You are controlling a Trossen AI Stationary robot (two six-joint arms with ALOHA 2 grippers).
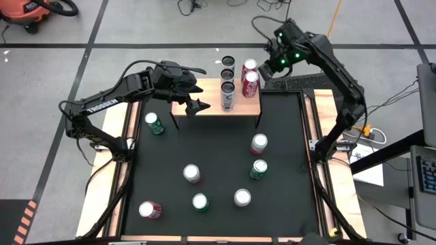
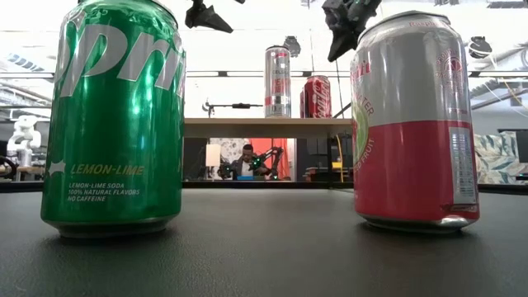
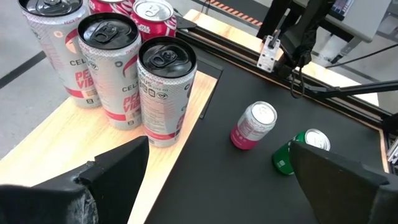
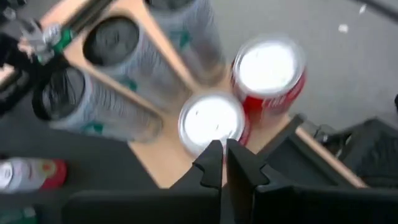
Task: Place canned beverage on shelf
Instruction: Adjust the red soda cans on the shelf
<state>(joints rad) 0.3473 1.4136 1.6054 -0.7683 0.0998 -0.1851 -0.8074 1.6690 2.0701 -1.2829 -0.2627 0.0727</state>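
Hovering over the shelf (image 1: pixel 204 107), the left claw (image 1: pixel 197 105) is standing with its fingers spread wide and holding nothing, just beside the three tall slim cans (image 1: pixel 227 85) that are already lined up on the wooden top. Two red cans (image 1: pixel 250 78) are sitting next to them at the shelf's far right corner. The right claw (image 1: pixel 279 62) is hanging above those red cans with its fingers pressed together and empty, out past the far edge of the desk (image 1: pixel 218 156).

Seven more cans are still standing on the black desk, so the job is judged to be well short of done. The nearest one for the left arm looks to be the green can (image 1: pixel 154 122) by the left rail, well apart from the others. To do the step well, the left arm is probably best lifting clear of the shelf first, so that the wide fingers are not brushing the tall cans, then coming down straight over the green can and closing around its middle. Free wood is showing on the shelf's left part, under the claw; setting the next can there is likely keeping it away from the crowded right side.
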